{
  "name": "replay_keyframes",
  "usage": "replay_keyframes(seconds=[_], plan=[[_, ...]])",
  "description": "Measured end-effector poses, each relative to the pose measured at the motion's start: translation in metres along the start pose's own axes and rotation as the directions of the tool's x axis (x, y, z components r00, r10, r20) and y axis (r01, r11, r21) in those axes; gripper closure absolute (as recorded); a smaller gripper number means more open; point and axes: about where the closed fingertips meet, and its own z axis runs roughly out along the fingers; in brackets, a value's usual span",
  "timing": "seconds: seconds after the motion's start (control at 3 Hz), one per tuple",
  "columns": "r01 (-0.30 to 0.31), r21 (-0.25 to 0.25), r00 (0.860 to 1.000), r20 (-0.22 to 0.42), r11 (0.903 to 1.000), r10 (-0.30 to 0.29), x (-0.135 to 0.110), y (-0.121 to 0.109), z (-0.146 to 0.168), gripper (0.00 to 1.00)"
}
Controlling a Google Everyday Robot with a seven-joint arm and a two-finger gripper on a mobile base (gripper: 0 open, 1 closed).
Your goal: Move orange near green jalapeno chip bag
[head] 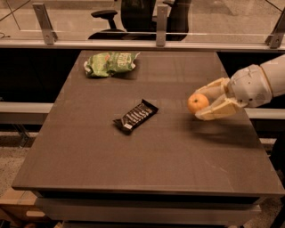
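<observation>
Orange is the small, round, smooth-skinned fruit (197, 103) at the right side of the scene, well apart from the bag at the far left corner.

Starting at the left, a wrinkled light-green foil chip bag with white lettering (109, 63) lies flat near the back left corner of the dark brown rectangular table (156, 160). Behind it, a grey metal post (43, 21) stands on the rail along the table's far edge. A second metal post (161, 24) stands further right, and a black office chair (133, 13) shows beyond the rail.

Near the middle of the tabletop lies a long black candy bar wrapper with pale lettering (136, 116). It is set diagonally, its lower end toward the front left. It sits between the bag and the fruit and touches neither.

To the right of the wrapper, the orange is clasped in the cream-coloured two-finger gripper (200, 106), which reaches in from the right edge over the right side of the table. One finger (213, 87) lies along the top of the fruit, and the other (218, 111) lies under and in front of it, so the fingers are closed around the fruit. A soft shadow falls on the table below and to the right of them. The gripper joins a rounded white wrist and arm (254, 84) that runs out of view at the right.
</observation>
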Motion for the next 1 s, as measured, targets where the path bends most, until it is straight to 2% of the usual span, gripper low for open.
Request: replay_keyframes(seconds=[0.33, 0.67, 1.0], plan=[[-0.009, 0.007, 1.000, -0.002, 0.9999, 0.009, -0.022, -0.026, -0.006, 1.00], [-0.021, 0.043, 0.999, 0.046, 0.9989, 0.019, -0.039, -0.063, -0.009, 1.00], [-0.033, 0.099, 0.995, 0.100, 0.9946, 0.023, -0.056, -0.104, -0.011, 1.00]])
